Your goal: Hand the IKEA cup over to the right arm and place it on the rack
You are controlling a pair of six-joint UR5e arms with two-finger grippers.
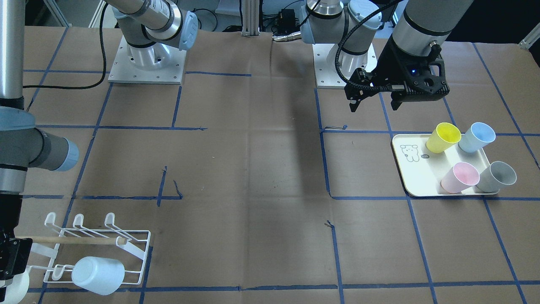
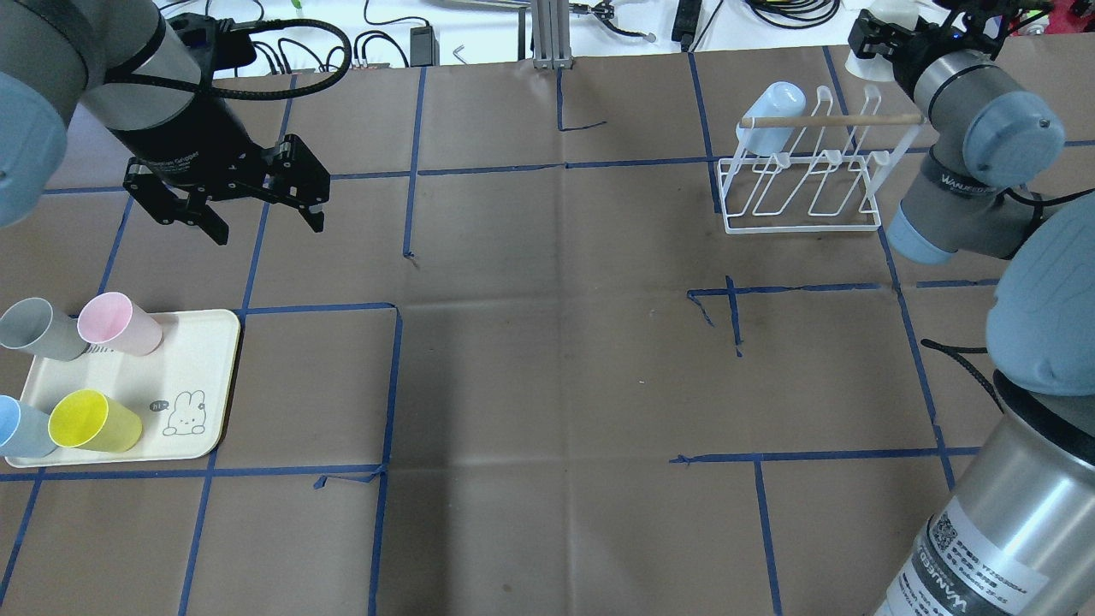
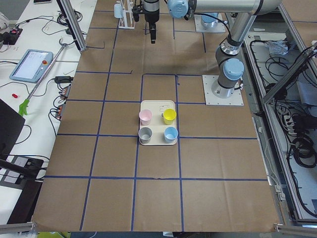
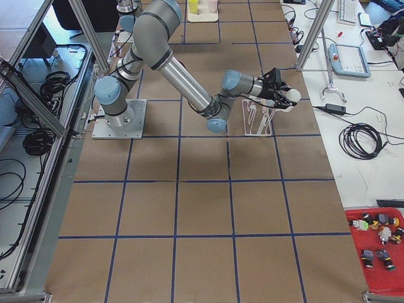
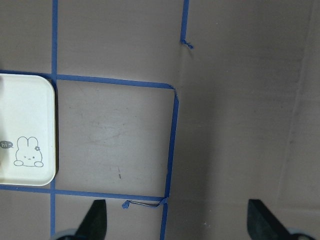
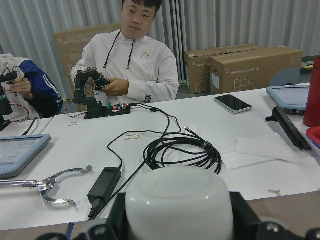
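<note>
My right gripper is shut on a white cup, held sideways with its base towards the wrist camera. In the overhead view this gripper is at the far right, just beyond the white wire rack with its wooden dowel. A pale blue cup hangs on the rack's far left prong. In the front-facing view the white cup is at the bottom left, beside the rack. My left gripper is open and empty above bare table, beyond the tray; it also shows in the front-facing view.
A cream tray with a rabbit drawing holds yellow, pink, grey and blue cups at the left. Brown paper with blue tape lines covers the table. Operators sit behind a cable-strewn white desk beyond the far edge.
</note>
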